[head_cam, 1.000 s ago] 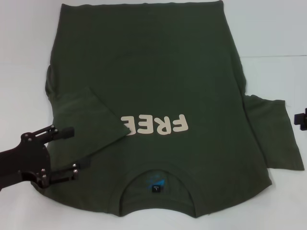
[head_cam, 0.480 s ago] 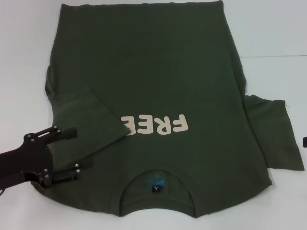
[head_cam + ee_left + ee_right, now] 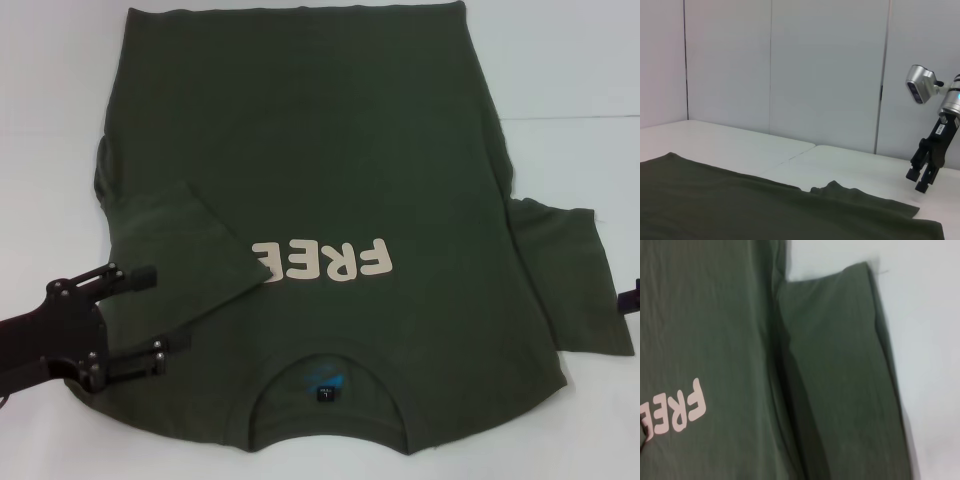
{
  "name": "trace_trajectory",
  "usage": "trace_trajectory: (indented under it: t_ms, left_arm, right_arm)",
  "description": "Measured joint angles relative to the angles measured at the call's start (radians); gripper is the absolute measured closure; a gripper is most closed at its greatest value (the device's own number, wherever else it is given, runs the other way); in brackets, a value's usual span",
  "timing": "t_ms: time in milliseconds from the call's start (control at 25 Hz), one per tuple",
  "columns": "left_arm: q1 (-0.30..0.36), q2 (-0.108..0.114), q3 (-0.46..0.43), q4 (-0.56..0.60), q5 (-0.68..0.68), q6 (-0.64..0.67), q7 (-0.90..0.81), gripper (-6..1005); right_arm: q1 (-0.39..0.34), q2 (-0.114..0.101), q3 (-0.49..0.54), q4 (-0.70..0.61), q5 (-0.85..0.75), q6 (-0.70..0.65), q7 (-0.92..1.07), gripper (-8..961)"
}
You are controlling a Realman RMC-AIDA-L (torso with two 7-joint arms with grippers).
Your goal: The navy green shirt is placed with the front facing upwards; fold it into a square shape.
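One sleeve of the navy green shirt (image 3: 330, 200) lies folded inward beside the left gripper (image 3: 150, 320), jaws released.

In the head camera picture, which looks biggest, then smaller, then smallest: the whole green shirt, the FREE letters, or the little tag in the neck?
1. The navy green shirt, biggest by far.
2. The FREE lettering.
3. The neck label, smallest.

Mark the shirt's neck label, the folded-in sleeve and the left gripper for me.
Neck label (image 3: 326, 394), head view: on the small dark tag inside the collar.
Folded-in sleeve (image 3: 185, 250), head view: middle of the flap lying over the shirt.
Left gripper (image 3: 155, 312), head view: midway between its fingertips.
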Motion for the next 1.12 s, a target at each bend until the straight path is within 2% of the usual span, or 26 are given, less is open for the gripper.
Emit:
trace_trajectory:
  t_ms: [800, 1120]
  left_arm:
    - [0.001, 0.000, -0.005, 0.000, 0.000, 0.000, 0.004, 164]
    - [-0.001, 0.000, -0.005, 0.000, 0.000, 0.000, 0.004, 164]
  right_arm:
    - [0.017, 0.010, -0.002, 0.042, -0.042, 0.033, -0.011, 112]
    - [0.017, 0.022, -0.004, 0.042, -0.042, 0.047, -0.021, 113]
